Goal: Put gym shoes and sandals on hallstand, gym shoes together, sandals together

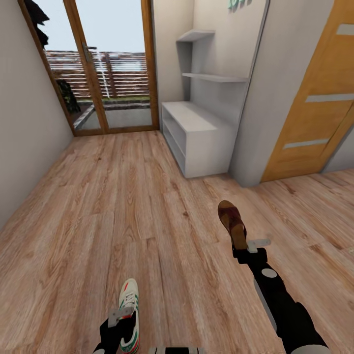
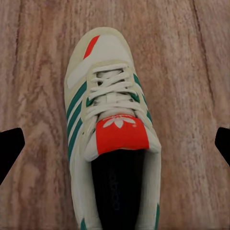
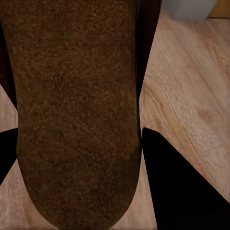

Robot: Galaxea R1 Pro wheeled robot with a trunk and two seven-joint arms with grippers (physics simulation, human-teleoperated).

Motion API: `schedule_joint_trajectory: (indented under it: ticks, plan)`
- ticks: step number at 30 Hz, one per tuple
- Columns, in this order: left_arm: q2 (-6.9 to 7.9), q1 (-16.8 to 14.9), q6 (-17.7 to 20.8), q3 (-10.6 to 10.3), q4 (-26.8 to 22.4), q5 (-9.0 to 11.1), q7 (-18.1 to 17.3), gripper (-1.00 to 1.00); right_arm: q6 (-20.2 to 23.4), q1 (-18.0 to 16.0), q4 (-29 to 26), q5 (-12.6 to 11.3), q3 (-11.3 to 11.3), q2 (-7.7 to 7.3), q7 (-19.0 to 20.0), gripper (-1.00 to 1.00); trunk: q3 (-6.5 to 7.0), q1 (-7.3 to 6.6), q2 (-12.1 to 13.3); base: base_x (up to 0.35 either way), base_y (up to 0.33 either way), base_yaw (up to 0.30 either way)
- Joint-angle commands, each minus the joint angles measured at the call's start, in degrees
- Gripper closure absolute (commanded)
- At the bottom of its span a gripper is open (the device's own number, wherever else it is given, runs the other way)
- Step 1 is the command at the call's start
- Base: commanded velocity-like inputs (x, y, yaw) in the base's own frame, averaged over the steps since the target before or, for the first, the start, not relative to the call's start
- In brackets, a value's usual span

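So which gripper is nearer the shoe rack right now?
The right. The right gripper, shut on a sandal, sits a stretch of floor short of the rack. The left gripper is farther back, over a sneaker.

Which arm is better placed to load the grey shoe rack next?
Right. Its claw grips the brown leather-look sandal, nearer the low light-grey shoe rack. The left claw sits open around the white green-striped sneaker.
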Motion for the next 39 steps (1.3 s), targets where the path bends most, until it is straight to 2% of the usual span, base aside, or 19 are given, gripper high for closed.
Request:
schedule_joint_trajectory:
  ticks: [1, 13, 27, 39]
  plan:
    - [-0.03, 0.0, -0.2, 0.4, 0.0, -0.6, 0.0, -1.00, 0.4, 0.0, -0.1, 0.5, 0.0, -0.01, -0.1, 1.00, -0.37, 0.01, 0.0, 0.000, 0.000, 0.000]
    - [-0.16, 0.0, -0.3, 0.4, 0.0, -0.6, 0.0, -1.00, 0.4, 0.0, -0.1, 0.5, 0.0, -0.01, -0.1, 1.00, -4.12, 0.32, -0.2, 0.000, 0.000, 0.000]
    - [-0.12, 0.0, -0.3, 0.3, 0.0, -0.6, 0.0, -1.00, 0.4, 0.0, -0.1, 0.5, 0.1, -0.01, -0.1, 1.00, -4.87, 0.32, -0.2, 0.000, 0.000, -0.023]
    - [-0.13, 0.0, -0.3, 0.4, 0.0, -0.6, 0.0, -1.00, 0.3, 0.0, -0.1, 0.5, 0.1, -0.01, -0.1, 1.00, -7.61, 0.63, -0.4, 0.000, 0.000, -0.012]
